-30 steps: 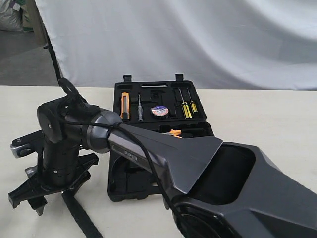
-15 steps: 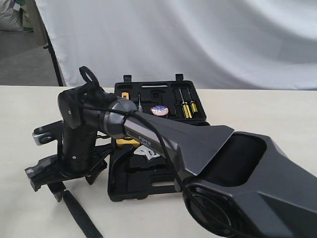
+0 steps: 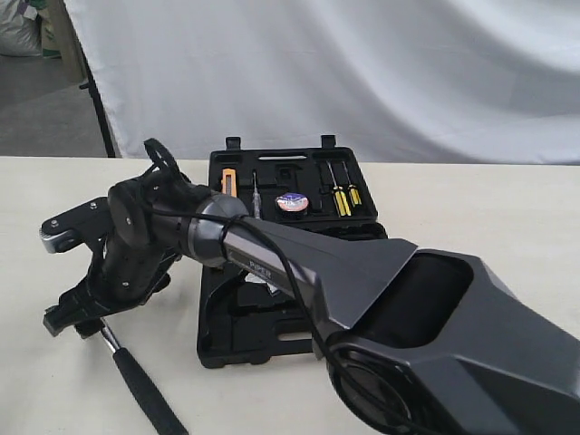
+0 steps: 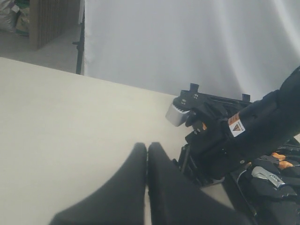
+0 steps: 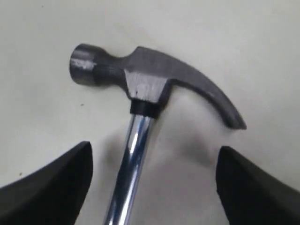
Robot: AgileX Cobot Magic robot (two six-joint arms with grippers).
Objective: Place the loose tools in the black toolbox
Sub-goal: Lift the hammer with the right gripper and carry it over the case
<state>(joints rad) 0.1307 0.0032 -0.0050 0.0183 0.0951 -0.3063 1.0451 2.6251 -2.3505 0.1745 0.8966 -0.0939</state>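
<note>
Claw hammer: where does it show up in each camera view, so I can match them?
Exterior view: claw hammer lower left, black handle showing, head hidden under the right gripper.
Left wrist view: not visible.
Right wrist view: head upper centre, shaft between the open fingers.
Shared landmark: the right gripper, over the hammer's head.

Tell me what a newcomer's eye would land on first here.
The big dark arm fills the exterior view's foreground, reaching left across the open toolbox. Its end effector hovers open over the hammer lying on the table left of the toolbox.
</note>
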